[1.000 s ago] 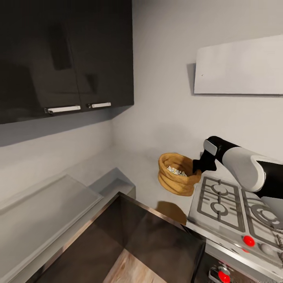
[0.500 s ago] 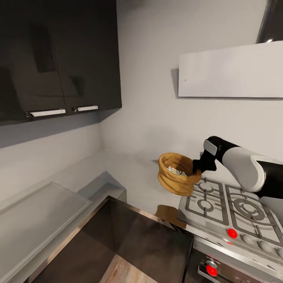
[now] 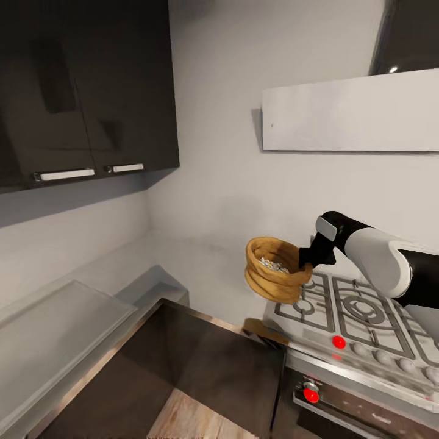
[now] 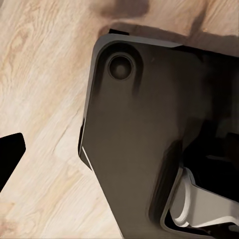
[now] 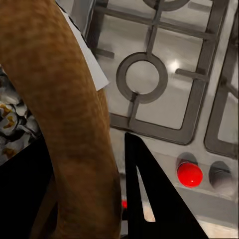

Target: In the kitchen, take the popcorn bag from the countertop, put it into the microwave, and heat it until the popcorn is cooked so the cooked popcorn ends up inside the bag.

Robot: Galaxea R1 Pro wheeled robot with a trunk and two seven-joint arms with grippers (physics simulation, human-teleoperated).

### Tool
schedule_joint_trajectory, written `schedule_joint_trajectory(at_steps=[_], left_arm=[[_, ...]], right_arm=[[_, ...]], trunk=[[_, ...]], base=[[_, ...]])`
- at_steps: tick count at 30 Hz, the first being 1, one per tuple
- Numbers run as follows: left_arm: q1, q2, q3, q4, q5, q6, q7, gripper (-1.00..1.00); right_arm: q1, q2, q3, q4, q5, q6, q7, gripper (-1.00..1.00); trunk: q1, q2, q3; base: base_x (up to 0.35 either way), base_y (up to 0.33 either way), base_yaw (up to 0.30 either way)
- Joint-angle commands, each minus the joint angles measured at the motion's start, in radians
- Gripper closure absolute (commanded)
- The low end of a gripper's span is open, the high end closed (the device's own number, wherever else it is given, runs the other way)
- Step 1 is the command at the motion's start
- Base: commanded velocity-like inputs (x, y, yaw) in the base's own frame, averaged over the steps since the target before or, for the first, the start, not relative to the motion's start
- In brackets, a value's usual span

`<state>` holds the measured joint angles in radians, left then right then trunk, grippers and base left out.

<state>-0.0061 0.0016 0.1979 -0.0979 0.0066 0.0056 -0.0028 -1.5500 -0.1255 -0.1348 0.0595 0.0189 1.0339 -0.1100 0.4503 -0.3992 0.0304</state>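
One outstretched right tool [image 3: 306, 255] grips the popcorn bag [image 3: 275, 271] aloft.

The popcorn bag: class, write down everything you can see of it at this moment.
The popcorn bag is a small tan-gold sack of coarse, cloth-like weave, wrinkled in horizontal folds, with a thick rolled rim. It is open-topped and upright, holding small whitish popcorn. The right gripper grips its rim, holding it in the air by the gas hob.

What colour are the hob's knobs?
Red on some hob knobs, grey on others; clearest in the right wrist view.
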Motion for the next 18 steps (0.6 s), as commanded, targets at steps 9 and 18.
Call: schedule_joint_trajectory(at_steps=[9, 18], left_arm=[[0.0, 0.0, 0.005, 0.0, 0.0, 0.002, 0.0, -1.0], [0.0, 0.0, 0.005, 0.0, 0.001, 0.002, 0.001, -1.0]], right_arm=[[-0.001, 0.0, -0.009, 0.002, 0.001, 0.0, -0.008, 1.0], [-0.001, 0.0, -0.009, 0.002, 0.001, 0.0, -0.008, 1.0]], trunk=[[0.0, -0.001, -0.001], [0.0, -0.001, -0.001]], base=[[-0.339, 0.0, -0.275], [-0.339, 0.0, -0.276]])
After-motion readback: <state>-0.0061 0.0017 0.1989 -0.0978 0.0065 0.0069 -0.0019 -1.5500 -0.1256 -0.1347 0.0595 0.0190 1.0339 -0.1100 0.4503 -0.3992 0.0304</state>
